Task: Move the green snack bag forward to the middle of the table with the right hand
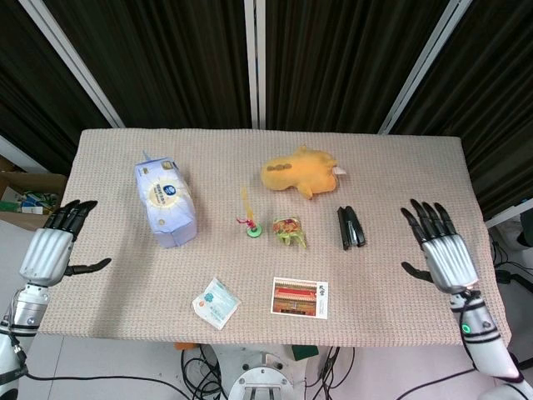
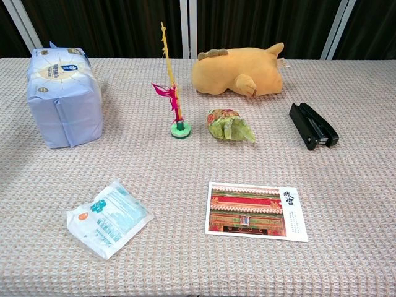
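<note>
The green snack bag (image 1: 288,230) (image 2: 229,124) lies crumpled near the middle of the table, just right of the feather toy, with nothing touching it. My right hand (image 1: 438,249) hovers far off at the table's right edge, fingers spread and holding nothing. Past the left edge, my left hand (image 1: 52,247) is likewise spread and holds nothing. Neither hand shows in the chest view.
A feather toy on a green base (image 1: 252,227) (image 2: 178,121) stands beside the bag. An orange plush (image 1: 298,172) (image 2: 238,74) lies behind it, a black stapler (image 1: 350,227) (image 2: 313,125) to its right. A postcard (image 2: 256,210), a white packet (image 2: 107,218) and a blue tissue pack (image 2: 64,94) also lie around.
</note>
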Controlling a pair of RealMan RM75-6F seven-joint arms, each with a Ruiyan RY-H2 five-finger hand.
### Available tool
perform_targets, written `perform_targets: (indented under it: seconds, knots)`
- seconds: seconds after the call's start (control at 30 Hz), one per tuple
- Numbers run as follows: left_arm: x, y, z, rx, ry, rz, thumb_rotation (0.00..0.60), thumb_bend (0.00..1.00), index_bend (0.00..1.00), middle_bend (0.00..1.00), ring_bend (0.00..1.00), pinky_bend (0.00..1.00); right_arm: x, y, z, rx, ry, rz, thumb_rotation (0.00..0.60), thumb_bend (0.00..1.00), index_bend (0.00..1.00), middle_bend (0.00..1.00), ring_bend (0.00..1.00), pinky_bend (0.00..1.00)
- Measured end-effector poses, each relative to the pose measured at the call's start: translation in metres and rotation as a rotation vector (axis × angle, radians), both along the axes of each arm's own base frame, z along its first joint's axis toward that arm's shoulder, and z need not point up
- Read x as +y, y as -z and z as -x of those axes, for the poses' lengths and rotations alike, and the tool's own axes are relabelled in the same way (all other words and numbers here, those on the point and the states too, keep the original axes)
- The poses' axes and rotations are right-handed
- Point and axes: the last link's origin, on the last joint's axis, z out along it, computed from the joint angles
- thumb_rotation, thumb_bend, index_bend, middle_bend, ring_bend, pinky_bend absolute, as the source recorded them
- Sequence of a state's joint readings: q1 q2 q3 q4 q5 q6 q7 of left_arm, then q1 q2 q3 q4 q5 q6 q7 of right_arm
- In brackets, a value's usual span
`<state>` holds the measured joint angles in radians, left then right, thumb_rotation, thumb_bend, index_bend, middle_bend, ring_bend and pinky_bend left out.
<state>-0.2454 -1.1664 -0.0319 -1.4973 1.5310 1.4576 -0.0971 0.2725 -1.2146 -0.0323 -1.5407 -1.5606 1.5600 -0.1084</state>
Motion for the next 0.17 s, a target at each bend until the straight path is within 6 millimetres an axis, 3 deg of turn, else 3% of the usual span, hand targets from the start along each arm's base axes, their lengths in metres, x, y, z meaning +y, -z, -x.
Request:
perform_targets:
  seconds: [0.17]
  knots:
    - [-0.023, 0.002, 0.006, 0.048, -0.027, -0.004, 0.469, 0.0, 0.1, 0.13, 0.08, 0.16, 0.049, 0.002, 0.044, 0.002, 0.143, 0.027, 0.6, 0.02, 0.0, 0.0, 0.0, 0.0]
